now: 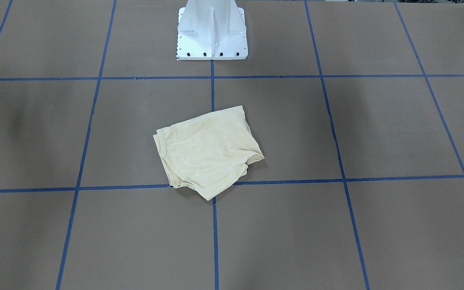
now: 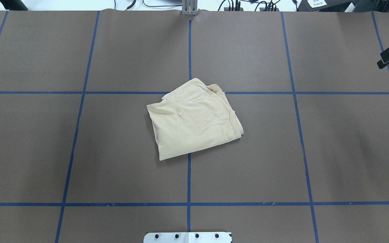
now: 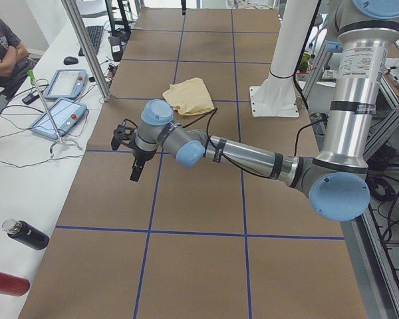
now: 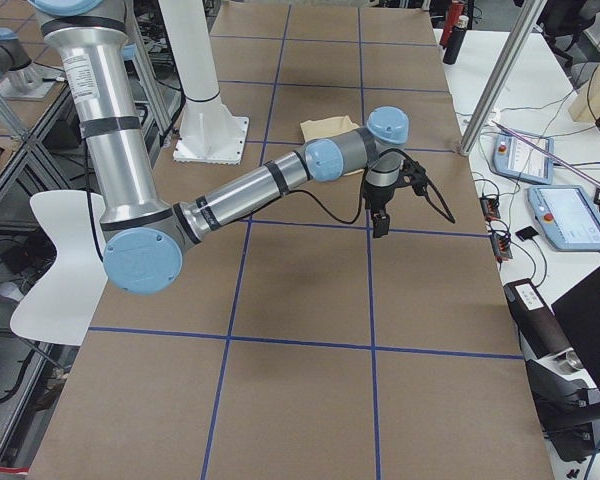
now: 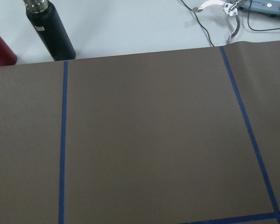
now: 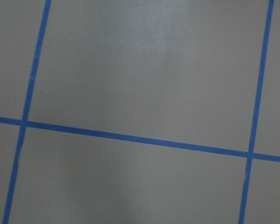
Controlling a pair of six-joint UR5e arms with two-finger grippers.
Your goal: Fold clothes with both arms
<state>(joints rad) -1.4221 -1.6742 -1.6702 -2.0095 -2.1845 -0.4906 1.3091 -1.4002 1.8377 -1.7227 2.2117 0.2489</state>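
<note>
Well apart from left tool (image 3: pixel 135 174) and right tool (image 4: pixel 379 226), the shirt (image 2: pixel 194 118) lies folded; both tools are spread wide open.

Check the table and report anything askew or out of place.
Only the shirt stands out. Its folded bundle lies rotated against the blue tape grid, and the fold is uneven, with layers poking out along one edge and a rumpled corner. No spill or damage shows.

My brown desk (image 2: pixel 248 162) is gridded with blue tape (image 2: pixel 189 182); along its far edge runs a white bench (image 3: pixel 26 193).
</note>
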